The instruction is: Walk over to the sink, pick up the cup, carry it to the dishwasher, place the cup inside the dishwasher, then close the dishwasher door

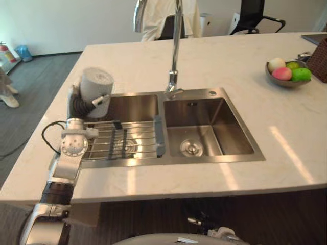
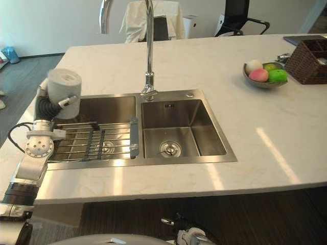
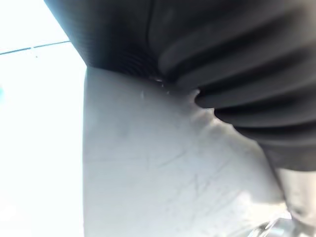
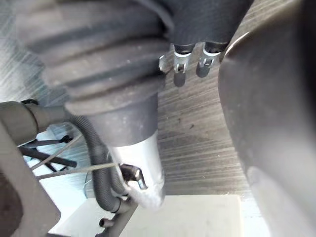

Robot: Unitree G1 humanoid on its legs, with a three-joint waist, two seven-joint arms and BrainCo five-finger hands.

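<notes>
Head views: my left arm comes up from the lower left with the wrist bent, and my left hand is curled round the lower wall of the cup. The cup is a matt grey cylinder, tilted, at the far left corner of the steel sink beside its wire rack. Left wrist view: the cup's smooth, faintly scratched wall lies against the dark ribbed cover. Right wrist view: my right hand hangs above the striped floor; it is open and empty.

Silver-grey left arm with round disc joint and dark ribbed wrist cover.
</notes>
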